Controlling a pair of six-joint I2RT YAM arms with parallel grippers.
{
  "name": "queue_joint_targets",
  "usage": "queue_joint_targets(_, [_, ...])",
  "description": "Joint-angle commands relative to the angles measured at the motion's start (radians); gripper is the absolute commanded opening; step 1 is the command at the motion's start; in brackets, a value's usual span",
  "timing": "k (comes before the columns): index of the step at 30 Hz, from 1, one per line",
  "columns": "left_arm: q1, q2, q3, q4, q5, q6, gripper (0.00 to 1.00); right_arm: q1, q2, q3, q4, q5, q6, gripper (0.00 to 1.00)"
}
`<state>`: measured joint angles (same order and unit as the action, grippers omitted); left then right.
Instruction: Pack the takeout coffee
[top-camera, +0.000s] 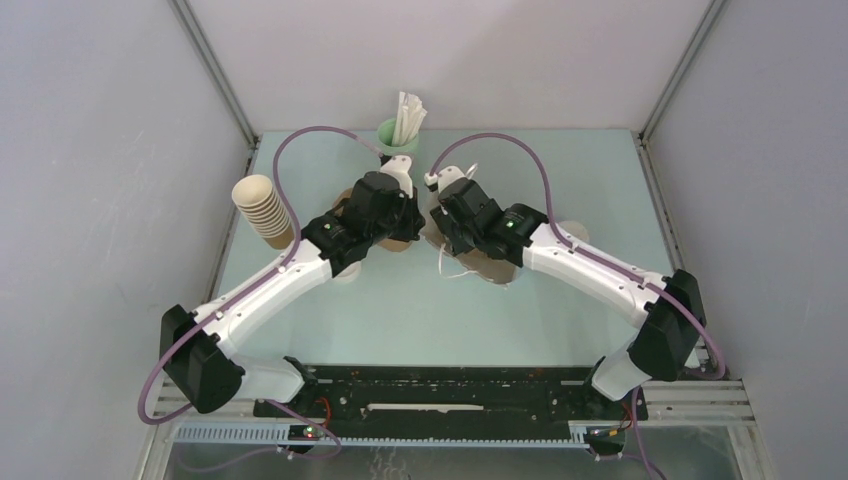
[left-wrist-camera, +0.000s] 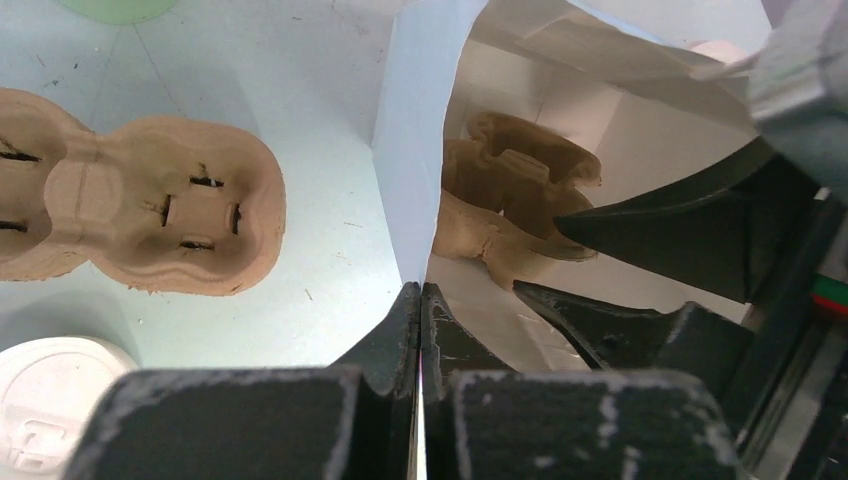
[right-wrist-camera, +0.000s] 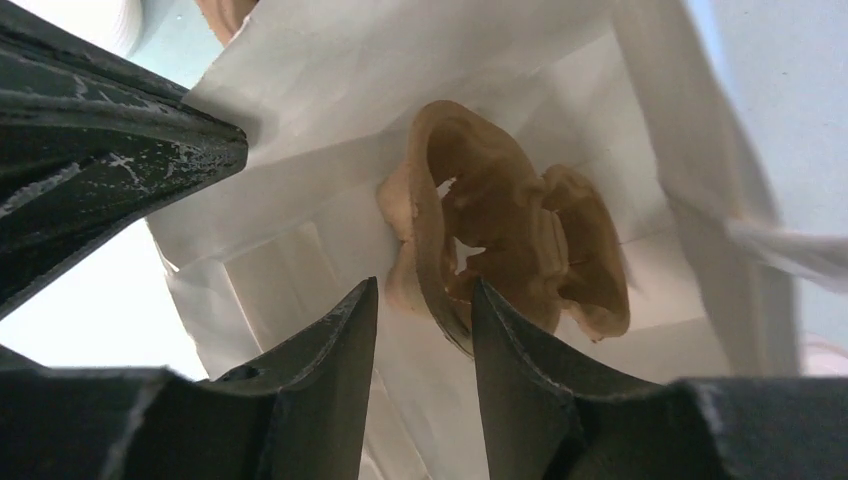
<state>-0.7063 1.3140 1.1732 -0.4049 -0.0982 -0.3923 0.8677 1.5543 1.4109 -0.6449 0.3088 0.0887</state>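
We count two arms and two hands. The left hand (left-wrist-camera: 421, 295) is pressed together, pinching the rim of the one white paper bag (left-wrist-camera: 415, 130) between its fingers. The right hand (right-wrist-camera: 425, 290) stands spread at the bag's open mouth. The edge of a pulp carrier sits in the gap between its fingers, and we cannot tell whether either finger touches it.

We count two brown pulp carriers. The inner carrier (right-wrist-camera: 500, 230) lies tilted inside the bag. The outer carrier (left-wrist-camera: 170, 215) lies flat on the surface (top-camera: 420, 320), beside the bag and outside it.

We see one takeout coffee (left-wrist-camera: 50, 400). Only its round white lid shows, in the lower left corner of the left wrist view, and the cup body is out of sight. It stands on the surface outside the bag, near the outer carrier but apart from it.

At the back of the surface stands one mint-green cup (top-camera: 397, 138) holding a bundle of white sticks (top-camera: 408, 108), too tightly packed for us to count. Near the left wall stands one stack of nested brown cups (top-camera: 262, 210), whose number we cannot make out either.
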Motion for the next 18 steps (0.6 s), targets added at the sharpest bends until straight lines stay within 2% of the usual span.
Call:
queue_joint_targets(1, [-0.003,-0.048,-0.013,0.038,0.011,0.001,0.0,-0.025,0.001,-0.007,0.058,-0.071,-0.001,0.48])
queue_joint_targets(5, [-0.003,-0.061,-0.025,0.041,0.013,-0.012,0.0,-0.038,0.009,-0.023,0.072,-0.083,-0.007,0.42])
queue_joint_targets(8, [-0.003,-0.068,-0.038,0.047,0.018,-0.03,0.0,-0.034,0.003,-0.039,0.085,-0.086,-0.008,0.23])
queue_joint_targets(13, [-0.004,-0.076,-0.069,0.074,0.016,-0.063,0.0,-0.003,-0.025,-0.052,0.09,-0.003,0.02,0.0])
queue_joint_targets(18, [-0.002,-0.111,-0.14,0.115,-0.038,-0.127,0.0,0.076,-0.094,-0.08,0.108,0.211,0.09,0.0])
